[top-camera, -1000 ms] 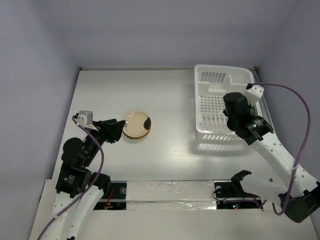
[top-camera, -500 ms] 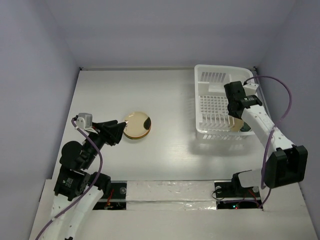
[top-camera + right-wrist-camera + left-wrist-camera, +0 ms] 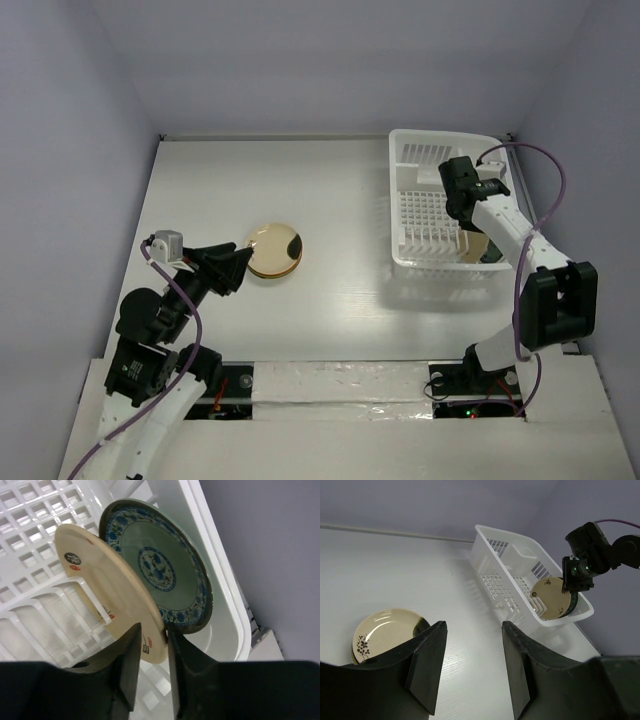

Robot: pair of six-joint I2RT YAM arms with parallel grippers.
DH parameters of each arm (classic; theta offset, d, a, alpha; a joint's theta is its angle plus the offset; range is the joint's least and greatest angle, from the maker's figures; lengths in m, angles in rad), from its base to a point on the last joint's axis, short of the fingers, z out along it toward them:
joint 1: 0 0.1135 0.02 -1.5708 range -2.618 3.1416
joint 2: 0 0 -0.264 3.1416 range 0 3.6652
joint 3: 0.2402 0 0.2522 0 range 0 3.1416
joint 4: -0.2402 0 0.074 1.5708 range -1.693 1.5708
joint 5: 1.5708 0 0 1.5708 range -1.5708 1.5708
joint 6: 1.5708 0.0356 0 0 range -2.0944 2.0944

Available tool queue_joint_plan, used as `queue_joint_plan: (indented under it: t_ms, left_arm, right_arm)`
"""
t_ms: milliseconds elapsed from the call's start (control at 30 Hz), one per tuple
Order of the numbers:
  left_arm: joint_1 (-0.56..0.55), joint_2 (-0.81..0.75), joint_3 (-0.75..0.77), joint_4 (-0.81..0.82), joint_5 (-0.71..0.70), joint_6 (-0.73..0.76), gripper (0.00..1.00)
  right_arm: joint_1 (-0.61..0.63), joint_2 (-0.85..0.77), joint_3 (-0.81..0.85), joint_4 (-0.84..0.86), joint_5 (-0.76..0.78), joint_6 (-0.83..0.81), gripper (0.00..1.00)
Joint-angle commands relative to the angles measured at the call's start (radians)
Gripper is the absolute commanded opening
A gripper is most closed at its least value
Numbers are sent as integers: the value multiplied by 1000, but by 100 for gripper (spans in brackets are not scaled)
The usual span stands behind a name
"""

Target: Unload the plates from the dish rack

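The right gripper [image 3: 153,635] is closing its two fingers [image 3: 129,665] on the rim of the cream plate [image 3: 100,575], one finger on each side. We see this plate standing on edge and tilted, its front bearing small printed marks. Just behind it stands the teal patterned plate [image 3: 160,570], also on edge, with its blue-bordered face turned toward the cream plate and its far side close to the rack's side wall; we cannot tell whether the two plates touch. Both stand in the near right corner of the dish rack [image 3: 430,152], above its grid floor. The rack itself occupies the far right corner of the tabletop [image 3: 330,190], and the right arm reaches into it from the near right side. The left gripper [image 3: 473,630] hangs over the left half of the tabletop with its fingers [image 3: 427,665] spread apart and nothing between them. Just beyond its fingertips, and apart from them, we see the stacked plates [image 3: 273,250] lying flat left of the tabletop's centre, a pale floral plate uppermost, well apart from the rack.
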Motion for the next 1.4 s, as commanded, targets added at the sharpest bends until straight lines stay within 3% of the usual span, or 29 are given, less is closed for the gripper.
queue_joint_plan:
  t_ms: [0,67,233,300,367,633,1033,1233,1367]
  left_arm:
    - [-9,-12,2,28,-12,-5,45]
    - [-9,-12,2,28,-12,-5,45]
    - [-9,-12,2,26,-12,-5,45]
    - [-9,-12,2,26,-13,-5,45]
    - [-9,-10,2,26,-16,-5,45]
    - [-9,-7,2,26,-12,-5,45]
    - [-9,8,-1,29,-13,-7,45]
    - [0,15,-1,28,-18,-8,45]
    - [0,28,-2,29,-22,-10,45]
  right_arm:
    - [-3,25,38,20,31,-25,31]
    - [-3,36,43,23,51,-26,25]
    - [-3,45,49,48,66,-42,25]
    - [-3,47,58,48,65,-48,8]
    - [-3,36,58,42,86,-48,0]
    - [51,-73,116,-27,161,-66,0]
    - [274,-151,313,-191,316,30,0]
    - [462,-206,347,32,142,21,0]
    - [548,-185,273,287,-144,23,0]
